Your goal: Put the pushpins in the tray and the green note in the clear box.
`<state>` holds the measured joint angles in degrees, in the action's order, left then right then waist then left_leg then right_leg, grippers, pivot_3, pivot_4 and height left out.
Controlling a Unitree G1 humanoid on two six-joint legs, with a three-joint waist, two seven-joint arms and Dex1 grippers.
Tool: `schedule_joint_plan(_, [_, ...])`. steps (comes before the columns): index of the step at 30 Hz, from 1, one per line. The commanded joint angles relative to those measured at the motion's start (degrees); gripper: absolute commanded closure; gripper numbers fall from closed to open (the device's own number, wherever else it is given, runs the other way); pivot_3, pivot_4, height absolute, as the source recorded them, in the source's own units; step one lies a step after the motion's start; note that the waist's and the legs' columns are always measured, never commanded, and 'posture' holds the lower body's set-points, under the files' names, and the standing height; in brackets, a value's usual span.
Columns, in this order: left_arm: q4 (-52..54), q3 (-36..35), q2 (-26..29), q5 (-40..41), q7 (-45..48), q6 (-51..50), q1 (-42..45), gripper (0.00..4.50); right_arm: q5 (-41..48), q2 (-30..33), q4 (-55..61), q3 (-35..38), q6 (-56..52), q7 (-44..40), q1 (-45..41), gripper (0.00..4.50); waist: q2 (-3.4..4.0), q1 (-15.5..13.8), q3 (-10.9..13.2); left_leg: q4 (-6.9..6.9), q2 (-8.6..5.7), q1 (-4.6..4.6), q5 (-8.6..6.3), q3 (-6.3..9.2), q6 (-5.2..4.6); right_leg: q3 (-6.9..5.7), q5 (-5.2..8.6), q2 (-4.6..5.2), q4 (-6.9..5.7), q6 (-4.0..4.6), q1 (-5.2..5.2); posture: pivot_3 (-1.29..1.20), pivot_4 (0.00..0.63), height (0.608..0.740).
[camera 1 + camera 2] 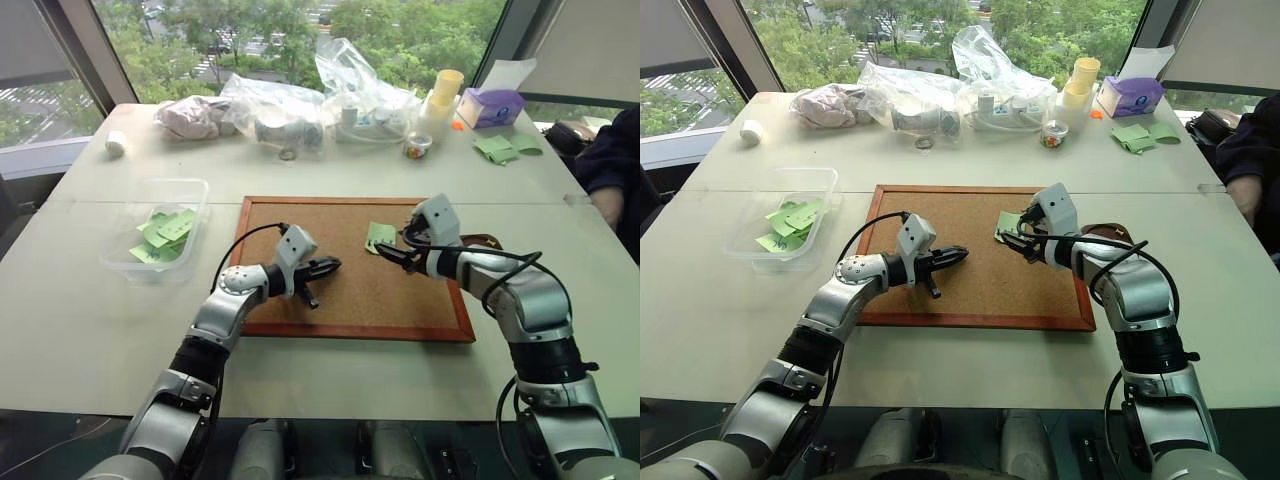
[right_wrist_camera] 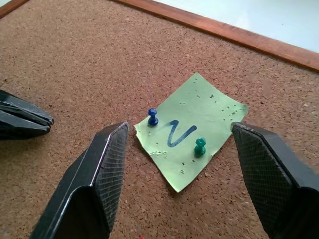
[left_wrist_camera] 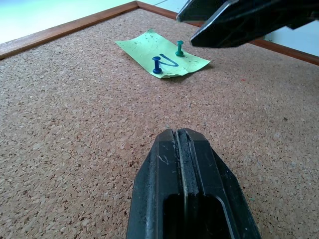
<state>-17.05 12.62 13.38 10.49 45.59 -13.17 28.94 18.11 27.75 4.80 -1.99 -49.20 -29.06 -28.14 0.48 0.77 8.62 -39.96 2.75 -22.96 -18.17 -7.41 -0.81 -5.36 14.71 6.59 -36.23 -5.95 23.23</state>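
The green note (image 2: 199, 119) lies on the corkboard (image 1: 300, 225), pinned by two pushpins, a blue one (image 2: 152, 116) and a green one (image 2: 200, 147). My right gripper (image 2: 179, 127) hovers open just over the note, one finger on either side of it, touching nothing. My left gripper (image 1: 330, 267) is shut and empty over the board's middle, pointing toward the note (image 3: 162, 55). The tray (image 1: 1108, 231) sits just past the board's right edge, partly hidden behind my right arm. The clear box (image 1: 190, 186) stands to the left of the board with several green slips inside.
Plastic bags (image 1: 300, 100), a small round cup (image 1: 418, 147), stacked cups (image 1: 442, 95), a purple tissue box (image 1: 490, 106) and wrinkly green sheets (image 1: 505, 148) line the table's far side. A person's arm (image 1: 612, 175) is at the right edge.
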Motion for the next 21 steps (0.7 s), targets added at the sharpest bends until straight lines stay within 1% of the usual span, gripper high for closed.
schedule_joint_plan(1, [-2.08,-0.55,0.85,-1.66,-1.65,-1.10,-1.59,4.50,-1.48,-0.77,-2.34,-0.42,3.82,-0.27,-1.50,1.37,0.00,0.01,0.00,0.00,0.00,0.00,0.00,0.00,0.00,0.00,0.00,0.00,0.00,0.00,0.00,0.00,0.150,0.740])
schedule_joint_plan(3, [-2.11,-0.66,0.94,-1.67,-1.81,-1.02,-1.69,4.50,-2.15,-1.26,-4.27,-0.88,5.26,-0.39,-1.72,1.95,0.00,0.05,0.00,0.00,0.00,0.01,0.01,0.00,0.01,0.00,0.00,-0.01,0.00,0.00,0.00,0.00,0.150,0.740])
schedule_joint_plan(5, [-2.11,-0.71,0.96,-1.61,-1.94,-1.07,-1.71,4.50,-2.70,-1.59,-5.81,-1.08,6.24,-0.42,-2.05,2.97,0.00,0.05,0.00,0.00,0.00,0.01,0.04,-0.01,0.08,0.00,0.00,-0.01,0.00,0.00,0.00,0.00,0.150,0.740])
schedule_joint_plan(6, [-2.08,-0.74,0.95,-1.57,-2.02,-1.10,-1.73,4.50,-3.03,-1.76,-6.53,-1.14,6.70,-0.48,-2.18,3.41,0.00,0.06,0.00,0.00,0.00,0.01,0.08,0.00,0.14,0.00,0.00,-0.01,0.00,0.00,0.00,0.00,0.150,0.740])
schedule_joint_plan(8, [-2.07,-0.75,0.94,-1.58,-2.16,-1.10,-1.74,4.50,-3.49,-2.04,-7.40,-1.08,7.24,-0.70,-2.32,4.46,0.00,0.09,0.00,0.00,0.00,0.01,0.09,-0.01,0.15,0.00,0.00,-0.01,0.00,0.00,0.00,0.00,0.150,0.740])
schedule_joint_plan(14, [-2.10,-0.89,0.94,-1.57,-2.32,-1.21,-1.77,4.50,-4.48,-1.97,-7.11,-0.73,7.55,-1.06,-2.17,4.49,0.00,0.15,0.00,0.02,0.02,0.03,0.09,-0.01,0.15,0.00,0.00,-0.02,0.00,0.00,0.00,0.00,0.150,0.740])
schedule_joint_plan(18, [-2.33,-0.02,1.12,-2.36,-2.49,-1.71,-2.23,4.50,-2.34,-1.40,-3.46,4.24,5.40,0.70,-2.46,4.49,0.00,0.13,0.00,0.03,0.06,0.02,0.08,-0.01,0.15,0.00,0.00,-0.02,0.00,0.00,0.01,0.00,0.150,0.740])
schedule_joint_plan(21, [-3.11,0.31,0.74,-3.37,-4.30,-2.04,-2.15,4.50,0.34,-1.18,-0.69,8.26,2.30,1.93,-2.55,4.49,0.01,-0.05,0.00,0.03,0.06,-0.09,0.09,-0.01,0.15,0.00,0.00,0.01,0.00,0.00,0.11,0.00,0.150,0.740])
